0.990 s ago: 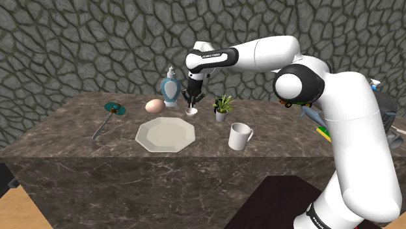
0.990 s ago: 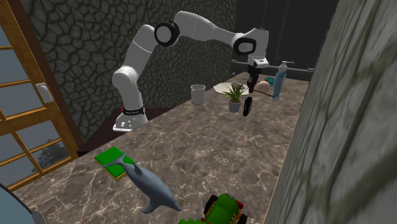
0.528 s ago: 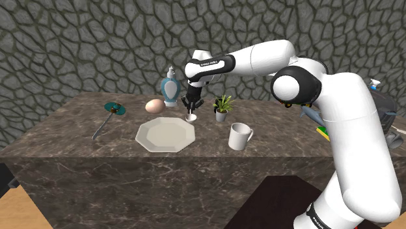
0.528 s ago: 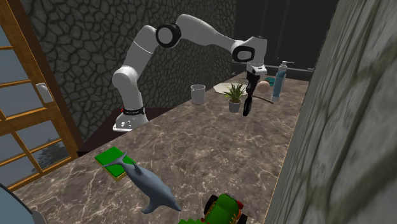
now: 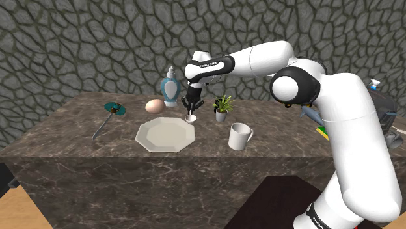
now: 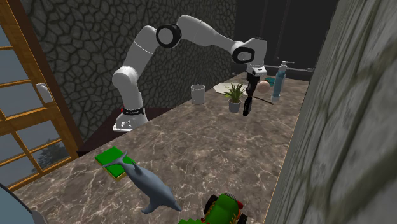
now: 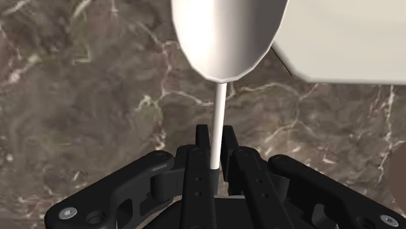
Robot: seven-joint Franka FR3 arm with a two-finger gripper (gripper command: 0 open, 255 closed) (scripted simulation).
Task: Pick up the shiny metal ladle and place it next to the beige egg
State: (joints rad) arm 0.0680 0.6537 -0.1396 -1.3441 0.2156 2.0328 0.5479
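The fingers point(image 7: 202, 142) pinch the thin stem of the pale ladle point(image 7: 228, 36), its bowl hanging out beyond their tips, just beside the edge of a white plate point(image 7: 345, 39). In the shoulder view the bowl hangs low over the brown marbled bench point(image 5: 78, 140), between the beige egg point(image 5: 155, 105) on that view's left and a small potted plant point(image 5: 222, 106). I cannot tell whether it touches the bench. A dark cobbled stone wall point(image 5: 78, 45) rises behind.
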